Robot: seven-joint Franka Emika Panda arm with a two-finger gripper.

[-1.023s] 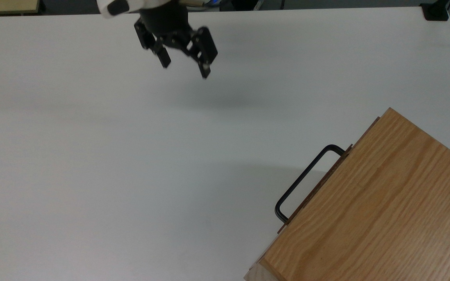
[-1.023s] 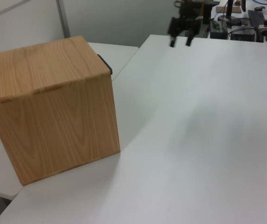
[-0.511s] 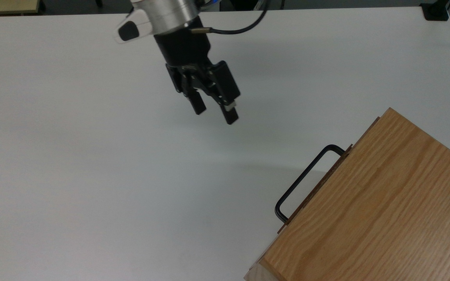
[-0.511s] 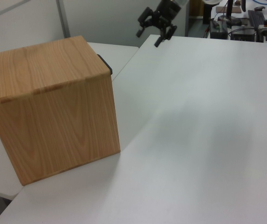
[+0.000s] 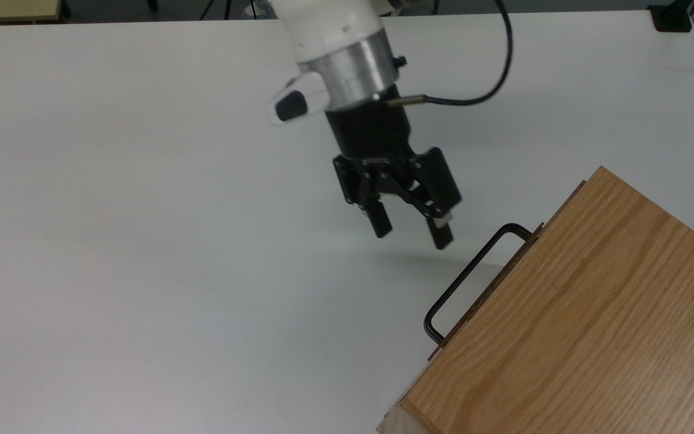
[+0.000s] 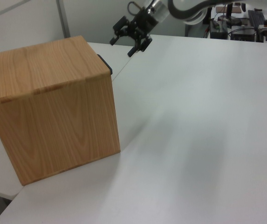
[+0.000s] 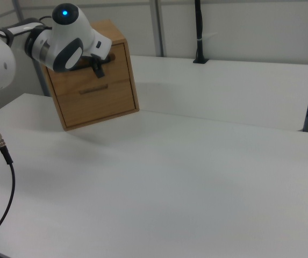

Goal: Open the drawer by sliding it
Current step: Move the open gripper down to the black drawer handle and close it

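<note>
Top view, fingers [image 5: 381, 224]: two black fingers spread apart, nothing between them, tips pointing toward the top view's lower right.
Gripper [image 5: 410, 234]: hangs above the white table [image 5: 142, 241], casting a soft shadow just under it; in the left view the gripper [image 6: 122, 47] sits near the cabinet's far upper corner.
Handle [image 5: 464, 279]: thin black U-shaped bar, lying to the top view's lower right of the fingers; the nearer fingertip is close to the bar's upper bend but apart from it, no contact.
Drawer [image 5: 491, 283]: only a thin edge of its front panel shows in the top view, flush under the cabinet top, at the table's lower right; it looks shut.
Drawer fronts, right view: two stacked panels on the cabinet face; the lower one [image 7: 97, 102] is clear, the upper one is partly hidden by the arm, whose dark end lies in front of it.
Cabinet [image 5: 594, 325]: oak box with grained top, set at an angle on the table; in the left view the cabinet [image 6: 54, 107] shows its top and one plain side, with a small dark bit of the handle [image 6: 104, 63] peeking past its far edge.
Arm [image 5: 335, 42]: white shell with a silver ring above the black gripper body, entering from the top view's upper edge; a black cable [image 5: 485, 84] loops off its side.
Arm, right view [image 7: 62, 40]: white joint with a blue light, in front of the cabinet's upper part.
</note>
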